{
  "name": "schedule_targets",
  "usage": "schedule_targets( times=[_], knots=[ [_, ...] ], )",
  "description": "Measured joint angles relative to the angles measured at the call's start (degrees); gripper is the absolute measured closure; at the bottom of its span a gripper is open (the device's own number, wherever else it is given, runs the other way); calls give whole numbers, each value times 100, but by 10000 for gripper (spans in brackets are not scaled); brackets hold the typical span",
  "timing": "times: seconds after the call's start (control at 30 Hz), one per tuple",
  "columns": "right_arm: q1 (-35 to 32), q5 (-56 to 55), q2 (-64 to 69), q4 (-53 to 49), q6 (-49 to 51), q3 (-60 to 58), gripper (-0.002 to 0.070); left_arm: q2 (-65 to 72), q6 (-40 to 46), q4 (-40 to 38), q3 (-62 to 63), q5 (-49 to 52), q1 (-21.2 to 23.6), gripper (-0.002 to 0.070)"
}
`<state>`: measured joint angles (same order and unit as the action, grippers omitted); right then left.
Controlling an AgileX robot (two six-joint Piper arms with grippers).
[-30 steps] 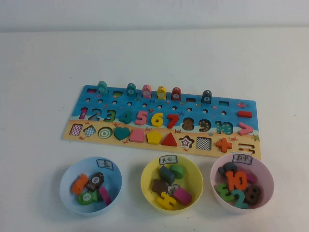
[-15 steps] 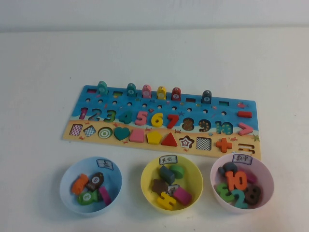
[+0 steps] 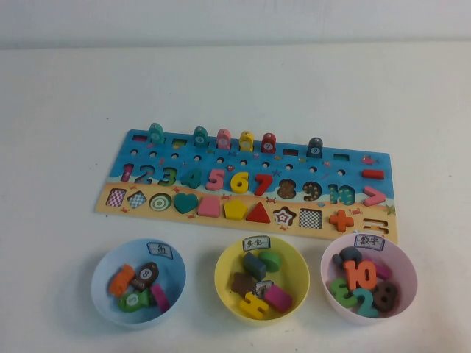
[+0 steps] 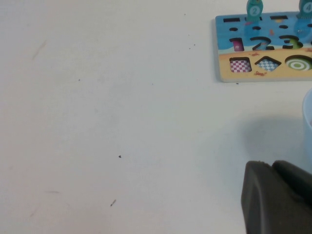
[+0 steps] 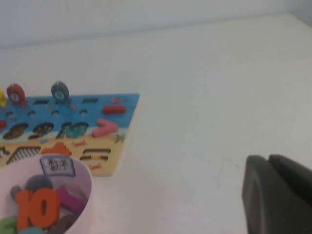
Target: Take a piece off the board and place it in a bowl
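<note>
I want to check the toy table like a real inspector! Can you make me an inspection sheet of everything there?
Surface: white table, a few small specks.
Job's things: puzzle board flat; brown fish piece lying in the light blue bowl.
Clutter: yellow bowl holding shapes, pink bowl holding numbers; six fish pieces standing on the board's far edge.
Grippers: left gripper low over bare table near the board's left end; right gripper beside the pink bowl, jaws shut, holding nothing.
Cables: nothing seen.
Surroundings: pale wall behind the table.
</note>
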<state>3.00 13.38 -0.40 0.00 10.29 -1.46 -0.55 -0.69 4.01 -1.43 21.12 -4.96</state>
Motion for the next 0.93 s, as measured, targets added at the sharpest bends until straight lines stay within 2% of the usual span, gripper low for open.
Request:
schedule_targets(
  times=[0.27,0.93],
  knots=[
    [0,673,0,197,-308,0,694,0,0,0,0,0,0,679],
    [0,719,0,288,-557,0,694,0,0,0,0,0,0,679]
  ],
)
